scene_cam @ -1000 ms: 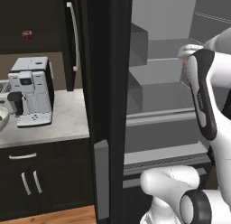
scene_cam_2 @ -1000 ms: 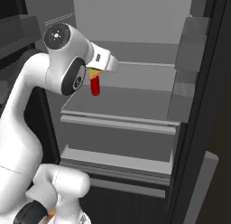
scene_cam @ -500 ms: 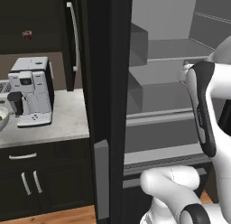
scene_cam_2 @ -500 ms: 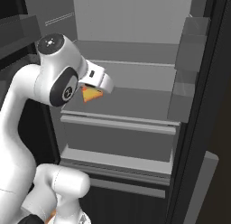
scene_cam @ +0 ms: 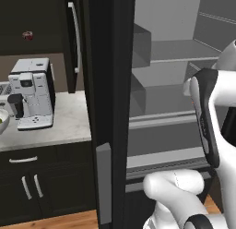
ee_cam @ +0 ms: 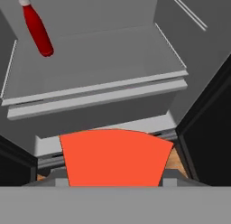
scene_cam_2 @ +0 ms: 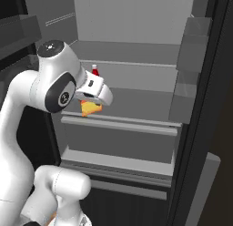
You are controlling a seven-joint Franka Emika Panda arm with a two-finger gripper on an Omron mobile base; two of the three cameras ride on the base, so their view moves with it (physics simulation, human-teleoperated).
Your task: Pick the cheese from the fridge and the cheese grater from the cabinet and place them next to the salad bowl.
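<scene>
In the left base view the arm stands before the open fridge (scene_cam: pixel 161 85). In the right base view the gripper (scene_cam_2: pixel 93 102) clamps the cheese (scene_cam_2: pixel 90 108) in front of the middle shelf, wedge tip pointing right; a red bottle (scene_cam_2: pixel 95 70) stands behind. In the hand view the cheese (ee_cam: pixel 115 157) shows its red face between the fingers, long axis across.
</scene>
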